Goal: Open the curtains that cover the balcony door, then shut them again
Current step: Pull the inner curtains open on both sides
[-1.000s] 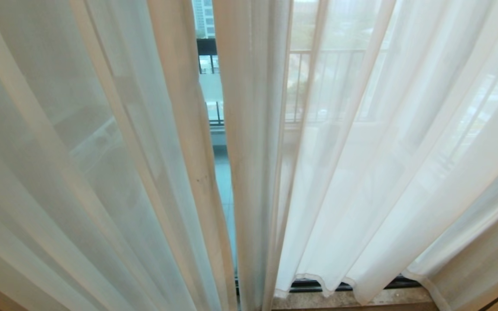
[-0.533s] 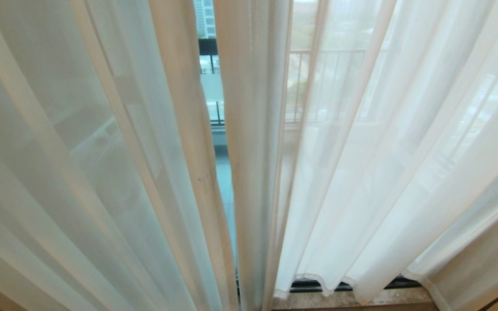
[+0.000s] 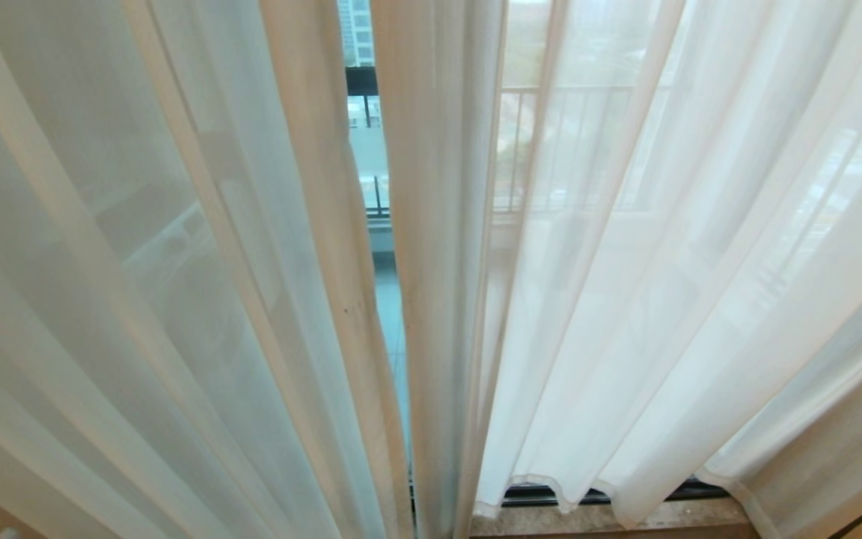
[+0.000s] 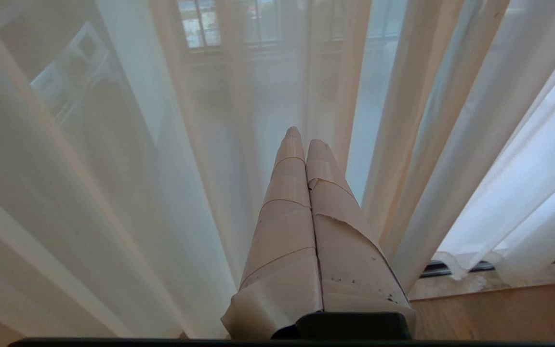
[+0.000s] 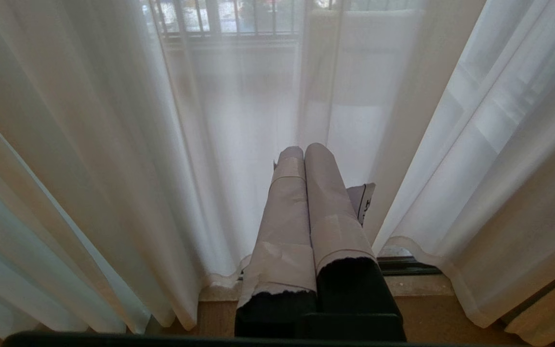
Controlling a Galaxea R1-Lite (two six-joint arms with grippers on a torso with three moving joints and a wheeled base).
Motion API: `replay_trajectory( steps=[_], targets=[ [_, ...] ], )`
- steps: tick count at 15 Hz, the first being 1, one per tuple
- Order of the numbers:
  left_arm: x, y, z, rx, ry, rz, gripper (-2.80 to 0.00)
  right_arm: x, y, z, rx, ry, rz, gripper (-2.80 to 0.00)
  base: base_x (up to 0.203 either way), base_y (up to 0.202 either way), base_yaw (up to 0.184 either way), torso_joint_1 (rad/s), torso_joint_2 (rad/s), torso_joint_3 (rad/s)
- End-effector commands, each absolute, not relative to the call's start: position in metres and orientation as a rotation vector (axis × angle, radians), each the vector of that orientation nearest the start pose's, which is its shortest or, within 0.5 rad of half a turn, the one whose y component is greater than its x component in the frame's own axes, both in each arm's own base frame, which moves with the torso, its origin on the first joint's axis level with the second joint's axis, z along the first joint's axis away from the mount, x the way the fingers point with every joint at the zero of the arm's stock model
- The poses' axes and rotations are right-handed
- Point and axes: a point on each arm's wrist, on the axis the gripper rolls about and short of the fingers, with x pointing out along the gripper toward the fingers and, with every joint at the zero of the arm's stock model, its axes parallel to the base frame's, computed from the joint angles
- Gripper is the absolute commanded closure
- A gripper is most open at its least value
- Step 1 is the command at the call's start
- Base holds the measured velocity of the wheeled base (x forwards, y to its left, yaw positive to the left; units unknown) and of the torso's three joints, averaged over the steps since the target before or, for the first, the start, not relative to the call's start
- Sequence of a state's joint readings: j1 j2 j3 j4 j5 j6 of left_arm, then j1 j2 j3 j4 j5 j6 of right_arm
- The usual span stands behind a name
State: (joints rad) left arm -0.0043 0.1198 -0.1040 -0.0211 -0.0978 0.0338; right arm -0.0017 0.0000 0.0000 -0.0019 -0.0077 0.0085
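Curtains (image 3: 625, 299) hung almost fully drawn in the head view, leaving only a narrow slit near the middle through which the balcony door (image 3: 382, 314) glass and the railing (image 3: 573, 93) outside showed. Against the two earlier head pictures the folds and the slit had barely altered, so nothing had been pulled aside yet; neither arm was clearly in this view.

In the left wrist view the left gripper (image 4: 301, 140) pointed at the folds just beside the slit, its taped fingers pressed together with nothing between them, the fabric near but, as far as could be told, untouched.

In the right wrist view the right gripper (image 5: 304, 149) was likewise clenched on nothing, aimed low at the right panel above the sill (image 5: 417, 282).

Judged from this, the opening step had hardly begun, and the left arm seemed the one readying to part the cloth.
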Motion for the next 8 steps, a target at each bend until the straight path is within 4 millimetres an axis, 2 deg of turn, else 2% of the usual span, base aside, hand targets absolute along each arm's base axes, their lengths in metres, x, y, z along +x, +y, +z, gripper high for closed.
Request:
replay_trajectory(
  steps=[1, 6, 8],
  targets=[
    [-0.002, -0.002, 0.132, 0.023, 0.046, -0.150, 0.00, -0.023, 0.000, 0.076, 0.009, -0.002, -0.009, 0.00, 0.000, 0.000, 0.000, 0.000, 0.00, 0.000],
    [0.033, -0.012, 0.205, -0.016, -0.032, -0.398, 0.00, -0.023, 0.000, 0.076, 0.009, -0.003, -0.009, 0.00, 0.000, 0.000, 0.000, 0.000, 0.00, 0.000],
    [0.047, -0.019, 0.226, -0.033, -0.029, -0.485, 0.00, -0.023, 0.000, 0.076, 0.009, -0.003, -0.009, 0.00, 0.000, 0.000, 0.000, 0.000, 0.00, 0.000]
  ],
)
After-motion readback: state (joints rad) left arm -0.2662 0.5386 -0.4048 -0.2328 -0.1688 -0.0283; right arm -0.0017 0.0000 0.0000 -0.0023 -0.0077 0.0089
